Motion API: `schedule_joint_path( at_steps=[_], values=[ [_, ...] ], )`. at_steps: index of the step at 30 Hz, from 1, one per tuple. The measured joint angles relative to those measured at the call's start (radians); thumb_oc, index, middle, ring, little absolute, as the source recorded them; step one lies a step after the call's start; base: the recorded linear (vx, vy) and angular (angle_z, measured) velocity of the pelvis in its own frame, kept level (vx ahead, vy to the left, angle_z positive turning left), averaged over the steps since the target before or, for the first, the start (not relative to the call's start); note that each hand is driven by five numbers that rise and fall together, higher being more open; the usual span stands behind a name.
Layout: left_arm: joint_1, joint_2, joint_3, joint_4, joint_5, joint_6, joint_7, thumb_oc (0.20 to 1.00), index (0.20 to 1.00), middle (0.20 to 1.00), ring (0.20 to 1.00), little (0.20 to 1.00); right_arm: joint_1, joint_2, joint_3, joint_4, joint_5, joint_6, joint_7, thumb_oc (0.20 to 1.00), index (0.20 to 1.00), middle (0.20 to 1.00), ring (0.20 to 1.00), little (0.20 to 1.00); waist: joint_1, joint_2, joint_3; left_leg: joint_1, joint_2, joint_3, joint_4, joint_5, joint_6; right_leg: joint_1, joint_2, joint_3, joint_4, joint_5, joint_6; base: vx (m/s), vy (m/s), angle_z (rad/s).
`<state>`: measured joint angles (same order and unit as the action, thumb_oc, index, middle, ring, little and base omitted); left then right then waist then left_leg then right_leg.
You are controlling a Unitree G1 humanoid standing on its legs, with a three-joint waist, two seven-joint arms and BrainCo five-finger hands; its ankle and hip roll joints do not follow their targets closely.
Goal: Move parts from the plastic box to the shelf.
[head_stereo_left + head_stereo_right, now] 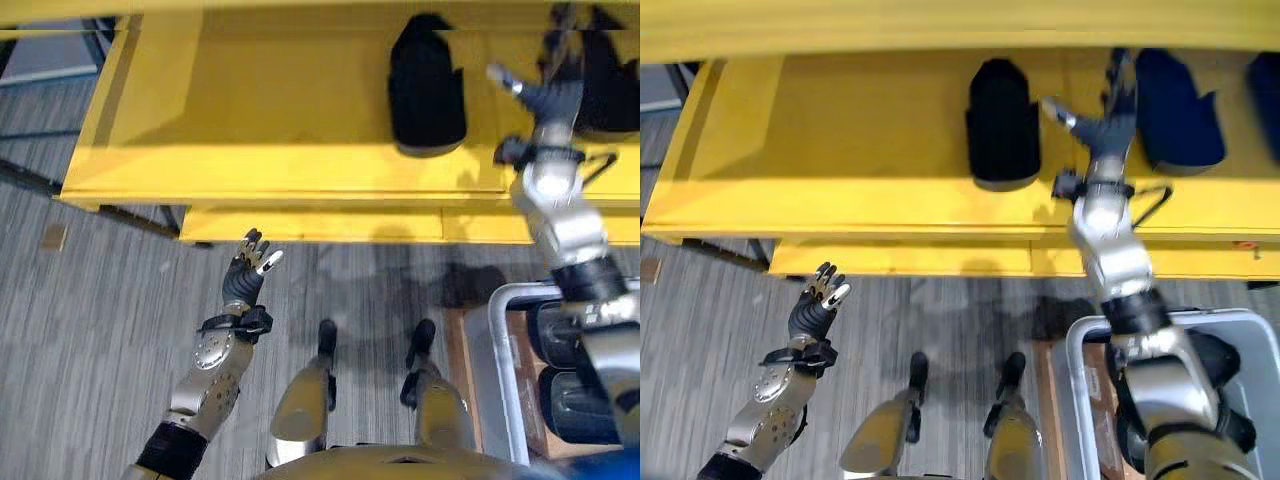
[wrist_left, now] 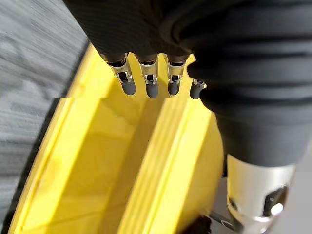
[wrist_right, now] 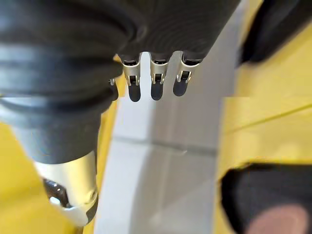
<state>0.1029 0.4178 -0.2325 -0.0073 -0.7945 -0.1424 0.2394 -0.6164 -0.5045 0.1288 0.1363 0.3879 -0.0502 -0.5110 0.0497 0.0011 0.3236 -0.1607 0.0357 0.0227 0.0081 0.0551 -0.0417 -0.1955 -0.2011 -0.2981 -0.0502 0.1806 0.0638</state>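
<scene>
Yellow shelf (image 1: 840, 150) with black parts resting on its surface: one part (image 1: 1002, 120) near the shelf's middle and a second part (image 1: 1178, 110) farther along toward the robot's right, with the edge of a possible third at the far right end. The right hand (image 1: 1106, 125) is raised over the shelf between the first two parts, fingers straight and spread, holding nothing. The left hand (image 1: 246, 272) hangs below the shelf's front edge over the floor, fingers loosely extended and empty. The grey plastic box (image 1: 500, 345) stands below the shelf's right end; more dark parts (image 1: 570, 395) lie inside it. Judged from this layout, the task is partly complete: at least two parts are delivered and several in the box are left to carry across.
</scene>
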Motion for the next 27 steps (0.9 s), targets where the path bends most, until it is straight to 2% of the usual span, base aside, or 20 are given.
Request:
schedule_joint_path(
  at_steps=[1, 3, 4, 9, 11, 15, 18, 20, 22, 23, 24, 25, 26, 27],
  values=[
    [0.046, -0.039, 0.022, -0.001, 0.001, 0.02, 0.0, 1.0, 1.0, 1.0, 1.0, 1.0, 0.187, 0.084, -0.009, -0.104, 0.0, -0.014, 0.015, 1.0, 1.0, 1.0, 1.0, 1.0, -0.017, -0.002, -0.033, 0.033, 0.011, 0.021, -0.026, -0.003, -0.006, 0.018, 0.012, 0.014, -0.024, 0.004, -0.001, 0.09, -0.097, -0.46],
    [0.067, -0.082, 0.036, -0.001, 0.013, 0.044, -0.002, 1.0, 1.0, 1.0, 1.0, 1.0, 0.331, 0.14, -0.005, -0.151, 0.001, -0.015, 0.059, 1.0, 1.0, 1.0, 1.0, 1.0, -0.044, 0.008, -0.047, 0.083, 0.027, 0.031, -0.058, 0.001, -0.013, 0.055, 0.03, 0.021, -0.042, 0.004, 0.001, 0.09, -0.107, -0.27],
    [0.068, -0.096, 0.041, -0.002, 0.028, 0.052, -0.003, 1.0, 1.0, 1.0, 1.0, 1.0, 0.374, 0.14, -0.014, -0.165, 0.004, -0.016, 0.081, 1.0, 1.0, 1.0, 1.0, 1.0, -0.059, 0.015, -0.051, 0.09, 0.034, 0.031, -0.065, 0.002, -0.017, 0.061, 0.036, 0.022, -0.042, 0.001, 0.001, 0.08, -0.107, 0.03],
    [0.133, -0.16, 0.112, -0.005, 0.085, 0.073, -0.022, 1.0, 1.0, 1.0, 1.0, 1.0, 0.632, 0.167, -0.084, -0.328, 0.037, -0.025, 0.207, 1.0, 1.0, 1.0, 1.0, 1.0, -0.064, 0.036, -0.104, 0.154, 0.072, 0.049, -0.095, -0.001, -0.036, 0.102, 0.076, 0.036, -0.042, -0.032, -0.007, 0.03, -0.115, -0.13],
    [0.169, -0.167, 0.133, -0.004, 0.101, 0.071, -0.023, 1.0, 1.0, 1.0, 1.0, 1.0, 0.694, 0.147, -0.088, -0.339, 0.045, -0.037, 0.25, 1.0, 1.0, 1.0, 1.0, 1.0, -0.096, 0.043, -0.127, 0.159, 0.085, 0.05, -0.095, -0.004, -0.041, 0.105, 0.089, 0.038, -0.042, -0.037, -0.012, -0.02, -0.118, -0.09],
    [0.199, -0.17, 0.135, -0.003, 0.118, 0.07, -0.037, 1.0, 1.0, 1.0, 1.0, 1.0, 0.75, 0.122, -0.089, -0.345, 0.051, -0.039, 0.309, 1.0, 1.0, 1.0, 1.0, 1.0, -0.124, 0.062, -0.132, 0.163, 0.118, 0.084, -0.092, -0.01, -0.05, 0.087, 0.124, 0.07, -0.039, -0.041, -0.017, -0.04, -0.145, -0.28],
    [0.195, -0.17, 0.133, -0.002, 0.119, 0.069, -0.042, 1.0, 1.0, 1.0, 1.0, 1.0, 0.745, 0.091, -0.085, -0.344, 0.05, -0.048, 0.319, 1.0, 1.0, 1.0, 1.0, 1.0, -0.119, 0.075, -0.135, 0.148, 0.143, 0.114, -0.085, -0.014, -0.058, 0.03, 0.152, 0.1, -0.009, -0.054, -0.036, -0.01, -0.14, -0.4],
    [0.186, -0.171, 0.128, 0.003, 0.12, 0.068, -0.044, 1.0, 1.0, 1.0, 1.0, 1.0, 0.728, 0.091, -0.074, -0.324, 0.049, -0.054, 0.323, 1.0, 1.0, 1.0, 1.0, 1.0, -0.112, 0.077, -0.132, 0.142, 0.149, 0.098, -0.063, -0.029, -0.065, 0.014, 0.175, 0.135, 0.0, -0.06, -0.047, 0.05, -0.062, -0.55],
    [0.163, -0.171, 0.113, 0.017, 0.121, 0.067, -0.044, 1.0, 1.0, 1.0, 1.0, 1.0, 0.719, 0.089, -0.064, -0.312, 0.048, -0.055, 0.325, 1.0, 1.0, 1.0, 1.0, 1.0, -0.092, 0.065, -0.125, 0.121, 0.129, -0.073, 0.013, -0.054, -0.037, 0.009, 0.179, 0.192, 0.01, -0.06, -0.06, 0.07, -0.056, -0.68],
    [0.143, -0.172, 0.112, 0.025, 0.122, 0.066, -0.045, 1.0, 1.0, 1.0, 1.0, 1.0, 0.7, 0.089, -0.051, -0.311, 0.049, -0.055, 0.325, 1.0, 1.0, 1.0, 1.0, 1.0, -0.089, 0.036, -0.107, 0.074, 0.079, -0.204, 0.093, -0.083, -0.023, 0.005, 0.159, 0.239, 0.016, -0.046, -0.079, 0.05, -0.046, -0.81],
    [0.137, -0.173, 0.112, 0.03, 0.122, 0.064, -0.046, 1.0, 1.0, 1.0, 1.0, 1.0, 0.678, 0.089, -0.038, -0.308, 0.049, -0.055, 0.329, 1.0, 1.0, 1.0, 1.0, 1.0, -0.081, 0.015, -0.101, 0.059, 0.02, -0.316, 0.117, -0.105, -0.035, -0.01, 0.141, 0.275, 0.017, -0.045, -0.079, 0.05, -0.011, -1.04],
    [0.138, -0.174, 0.113, 0.03, 0.132, 0.062, -0.046, 1.0, 1.0, 1.0, 1.0, 1.0, 0.649, 0.09, -0.022, -0.307, 0.05, -0.055, 0.334, 1.0, 1.0, 1.0, 1.0, 1.0, -0.073, 0.004, -0.094, 0.042, -0.06, -0.423, 0.135, -0.122, -0.036, -0.03, 0.133, 0.332, 0.02, -0.044, -0.078, 0.03, 0.007, -1.3],
    [0.142, -0.176, 0.113, 0.03, 0.14, 0.059, -0.048, 1.0, 1.0, 1.0, 1.0, 1.0, 0.627, 0.091, -0.007, -0.306, 0.052, -0.055, 0.338, 1.0, 1.0, 1.0, 1.0, 1.0, -0.062, 0.002, -0.093, 0.034, -0.127, -0.493, 0.162, -0.142, -0.019, -0.047, 0.133, 0.373, 0.029, -0.041, -0.069, 0.04, 0.127, -1.4],
    [0.152, -0.178, 0.113, 0.032, 0.14, 0.058, -0.05, 1.0, 1.0, 1.0, 1.0, 1.0, 0.621, 0.09, 0.009, -0.306, 0.054, -0.055, 0.349, 1.0, 1.0, 1.0, 1.0, 1.0, -0.057, 0.012, -0.097, 0.027, -0.162, -0.523, 0.173, -0.145, -0.002, -0.046, 0.148, 0.398, 0.032, -0.031, -0.051, 0.03, 0.159, -1.17]
  ],
)
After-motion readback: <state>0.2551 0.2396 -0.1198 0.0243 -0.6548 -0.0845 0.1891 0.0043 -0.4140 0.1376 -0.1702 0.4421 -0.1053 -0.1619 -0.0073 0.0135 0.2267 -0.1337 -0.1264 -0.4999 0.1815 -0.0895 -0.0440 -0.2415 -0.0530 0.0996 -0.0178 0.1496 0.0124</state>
